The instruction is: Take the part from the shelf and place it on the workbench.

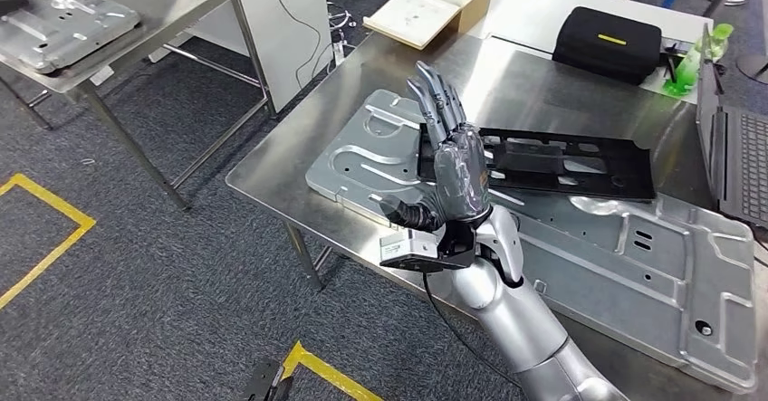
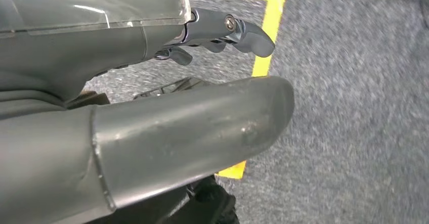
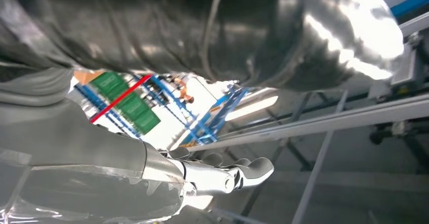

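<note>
On the steel workbench a silver stamped sheet-metal part lies near the front left corner. A flat black part partly overlaps it, and a larger silver part lies to the right. My right hand hovers over the seam between the silver and black parts with its fingers straight and spread, holding nothing. In the right wrist view the right hand's fingers sit close under its shiny wrapped thumb. My left hand hangs over grey carpet, its fingers loosely bent around nothing.
A second steel table at the far left carries another silver part. On the workbench's far side are a black case, a cardboard box, a green object and a laptop. Yellow tape marks the floor.
</note>
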